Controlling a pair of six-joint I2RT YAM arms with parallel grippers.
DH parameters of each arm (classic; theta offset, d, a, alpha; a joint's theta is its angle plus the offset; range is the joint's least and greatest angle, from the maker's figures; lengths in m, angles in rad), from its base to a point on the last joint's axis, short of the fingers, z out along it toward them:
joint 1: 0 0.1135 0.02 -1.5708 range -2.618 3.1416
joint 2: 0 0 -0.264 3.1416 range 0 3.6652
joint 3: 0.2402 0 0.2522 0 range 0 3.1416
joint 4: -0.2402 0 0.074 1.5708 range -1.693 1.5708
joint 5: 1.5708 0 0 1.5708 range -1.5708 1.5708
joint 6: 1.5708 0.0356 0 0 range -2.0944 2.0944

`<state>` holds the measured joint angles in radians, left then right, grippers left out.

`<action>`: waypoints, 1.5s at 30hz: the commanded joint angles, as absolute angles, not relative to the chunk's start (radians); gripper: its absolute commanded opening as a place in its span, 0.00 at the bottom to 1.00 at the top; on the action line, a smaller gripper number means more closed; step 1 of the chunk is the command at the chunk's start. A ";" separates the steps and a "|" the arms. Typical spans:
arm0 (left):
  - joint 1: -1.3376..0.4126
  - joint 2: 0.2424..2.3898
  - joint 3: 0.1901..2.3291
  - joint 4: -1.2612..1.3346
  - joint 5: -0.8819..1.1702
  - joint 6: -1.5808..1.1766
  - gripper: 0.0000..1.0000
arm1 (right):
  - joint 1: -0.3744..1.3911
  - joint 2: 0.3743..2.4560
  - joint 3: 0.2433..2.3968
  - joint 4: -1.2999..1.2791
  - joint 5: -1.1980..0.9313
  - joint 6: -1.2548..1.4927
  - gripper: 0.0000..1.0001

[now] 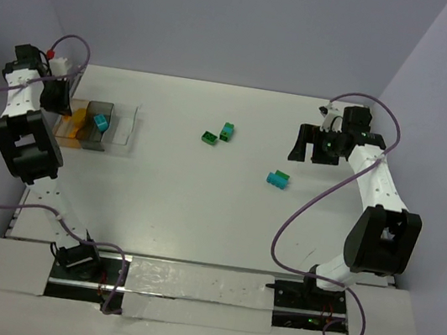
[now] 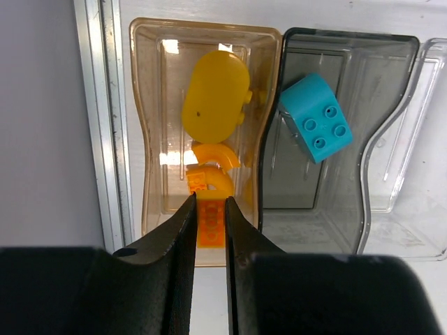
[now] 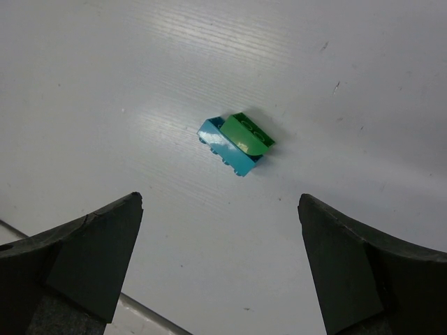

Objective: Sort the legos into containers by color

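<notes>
My left gripper (image 2: 209, 202) hangs over the orange-tinted container (image 2: 150, 125), shut on a flat orange lego (image 2: 210, 223) held at its tips. Inside that tray lie a yellow rounded piece (image 2: 215, 98) and two orange curved pieces (image 2: 215, 155). A teal brick (image 2: 316, 117) rests in the smoky container (image 2: 391, 105) beside it. My right gripper (image 3: 220, 197) stands wide open above the table, short of a teal brick with a green piece on it (image 3: 237, 143). On the table lie a green lego (image 1: 208, 138), the teal-and-green one (image 1: 227, 132) and a second green-and-teal one (image 1: 277, 179).
A clear container (image 2: 426, 209) sits right of the smoky one. The three trays (image 1: 97, 135) line up at the table's far left, close to the metal edge rail (image 2: 105, 139) and the left wall. Purple cables loop from both arms.
</notes>
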<state>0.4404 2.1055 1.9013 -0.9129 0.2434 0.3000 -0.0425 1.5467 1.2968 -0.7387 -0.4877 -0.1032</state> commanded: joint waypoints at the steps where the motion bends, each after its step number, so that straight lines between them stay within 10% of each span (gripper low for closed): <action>1: 0.445 2.113 1.891 -0.874 0.221 0.313 0.21 | -0.035 1.557 1.339 -0.741 -0.495 -0.120 1.00; 16: 0.446 2.082 1.963 -0.892 0.298 0.305 0.87 | -0.034 1.552 1.342 -0.748 -0.469 -0.131 1.00; 45: -0.057 1.712 1.655 -0.765 0.535 0.231 0.93 | 0.223 1.800 1.494 -0.871 -0.249 -0.410 0.93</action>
